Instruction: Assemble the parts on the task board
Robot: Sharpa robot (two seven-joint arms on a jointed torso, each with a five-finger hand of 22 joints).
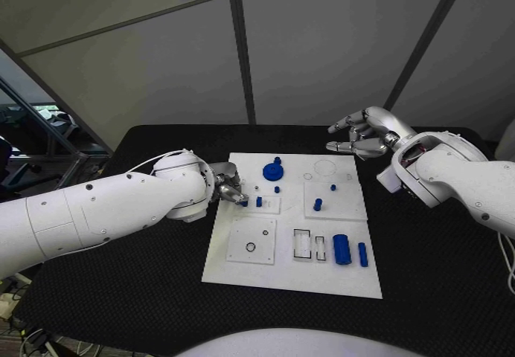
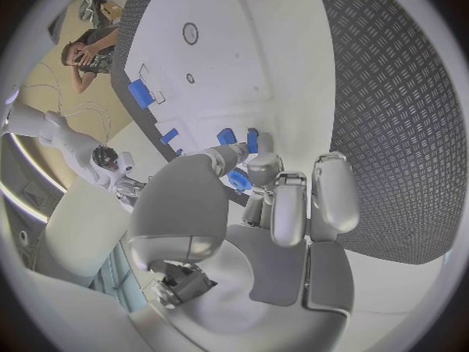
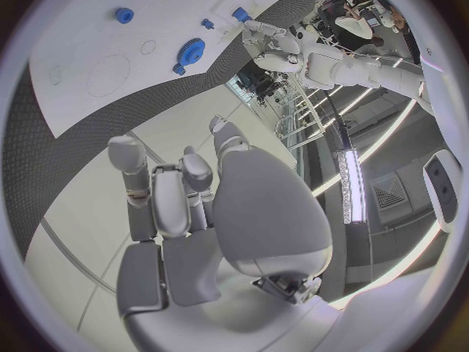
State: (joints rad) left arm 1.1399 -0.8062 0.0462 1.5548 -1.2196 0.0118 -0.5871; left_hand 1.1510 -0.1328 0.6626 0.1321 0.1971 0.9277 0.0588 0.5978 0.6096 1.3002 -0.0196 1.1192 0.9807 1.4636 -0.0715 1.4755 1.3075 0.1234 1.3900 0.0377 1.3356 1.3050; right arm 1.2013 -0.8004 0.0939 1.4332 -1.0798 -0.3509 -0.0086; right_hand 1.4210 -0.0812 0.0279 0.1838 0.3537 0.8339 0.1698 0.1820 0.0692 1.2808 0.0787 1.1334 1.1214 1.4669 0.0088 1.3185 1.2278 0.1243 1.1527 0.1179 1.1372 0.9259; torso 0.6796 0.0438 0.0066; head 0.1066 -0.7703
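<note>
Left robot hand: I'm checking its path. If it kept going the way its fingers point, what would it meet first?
Probably the small blue part standing just ahead of the left robot hand on the task board; depth is uncertain, and it already pinches another blue piece.

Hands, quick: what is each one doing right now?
Left hand: pinching a small blue part at the task board.
Right hand: fingers curled in, holding nothing, beyond the board's far edge.

Matt white task board, textured black table
</note>
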